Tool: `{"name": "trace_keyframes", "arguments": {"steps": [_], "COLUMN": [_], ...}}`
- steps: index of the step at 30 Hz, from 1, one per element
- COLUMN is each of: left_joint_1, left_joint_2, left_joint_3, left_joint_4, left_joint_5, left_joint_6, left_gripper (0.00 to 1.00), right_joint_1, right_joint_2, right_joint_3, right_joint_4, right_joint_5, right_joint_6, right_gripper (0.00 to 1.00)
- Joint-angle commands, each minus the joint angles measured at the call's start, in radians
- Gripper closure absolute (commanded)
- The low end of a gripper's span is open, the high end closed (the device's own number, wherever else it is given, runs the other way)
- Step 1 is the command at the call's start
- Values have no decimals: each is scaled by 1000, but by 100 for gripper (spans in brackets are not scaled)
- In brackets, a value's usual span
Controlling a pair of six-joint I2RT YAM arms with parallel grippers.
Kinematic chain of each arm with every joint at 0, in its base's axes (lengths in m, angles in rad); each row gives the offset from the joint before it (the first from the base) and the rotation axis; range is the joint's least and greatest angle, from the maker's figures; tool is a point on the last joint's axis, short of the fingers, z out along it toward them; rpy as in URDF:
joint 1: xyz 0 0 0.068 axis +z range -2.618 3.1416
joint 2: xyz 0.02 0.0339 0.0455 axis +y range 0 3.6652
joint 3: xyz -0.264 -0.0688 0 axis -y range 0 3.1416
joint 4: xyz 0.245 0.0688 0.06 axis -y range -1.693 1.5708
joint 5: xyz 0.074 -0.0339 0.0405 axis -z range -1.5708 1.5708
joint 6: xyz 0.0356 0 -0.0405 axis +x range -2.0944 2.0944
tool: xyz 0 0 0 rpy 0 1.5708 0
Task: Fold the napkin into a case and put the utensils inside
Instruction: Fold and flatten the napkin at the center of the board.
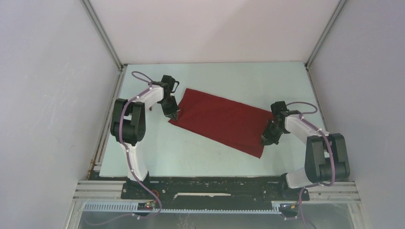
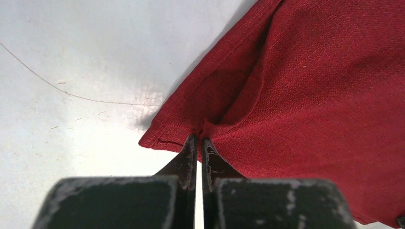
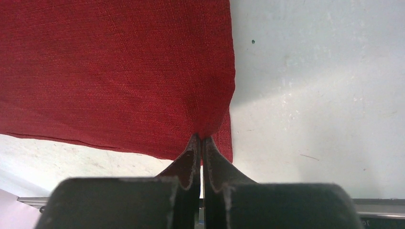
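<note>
Pale table (image 1: 210, 76) sits inside a white-walled enclosure (image 1: 47, 95) w/ metal frame posts at the corners. The napkin (image 1: 219, 119), dark red, lies flat approx mid-table. It is a long rectangle set on a diagonal, w/ its left end farther back and its right end nearer the arms. It looks doubled over, as a 2nd layer's edge shows along the near right side.

Each short end of the napkin is in a gripper. The left arm (image 1: 131, 124) rises from the near-left base w/ elbow high, forearm running back and right, wrist tipped down. The right arm (image 1: 320, 152) mirrors it from the near-right base, forearm reaching in toward the left, wrist angled down.

The left gripper (image 1: 174, 116) is at the cloth's left edge, close to the near-left corner. In the left wrist view its fingers are pressed together w/ a pinch of fabric btwn the tips, and the cloth puckers into a crease there. The right gripper (image 1: 265, 141) is at the right edge, just above the near-right corner, fingers likewise clamped on a small tuck of cloth.

Nothing else lies near either pinch. Bare table shows beside both. A thin hair-like line (image 2: 71, 93) crosses the table left of the left pinch. A tiny dark speck (image 3: 253, 42) sits on the table right of the napkin's edge.
</note>
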Motion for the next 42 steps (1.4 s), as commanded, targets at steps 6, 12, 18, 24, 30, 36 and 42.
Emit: {"name": "trace_keyframes", "arguments": {"steps": [6, 12, 18, 24, 30, 36, 42], "left_joint_1": [4, 5, 5, 5, 4, 5, 4], "left_joint_2": [-72, -72, -75, -71, -59, -53, -43], "left_joint_3": [-4, -9, -13, -25, -25, -23, -24], "left_joint_4": [-9, -11, -15, -17, -19, -22, -23], "left_joint_5": [-88, -101, -107, -122, -126, -133, -128], "left_joint_6": [21, 26, 28, 30, 28, 27, 27], "left_gripper": [100, 100, 100, 100, 100, 100, 100], "right_joint_1": [49, 77, 86, 94, 98, 109, 123], "right_joint_2": [-46, -89, -90, -72, -37, -39, -70], "right_joint_3": [-9, -15, -56, -91, -99, -99, -99], "right_joint_4": [-6, -35, -12, 21, 46, 46, 21], "right_joint_5": [17, 49, 40, 43, 43, 36, 37], "right_joint_6": [66, 87, 106, 118, 123, 137, 160], "right_gripper": [100, 100, 100, 100, 100, 100, 100]}}
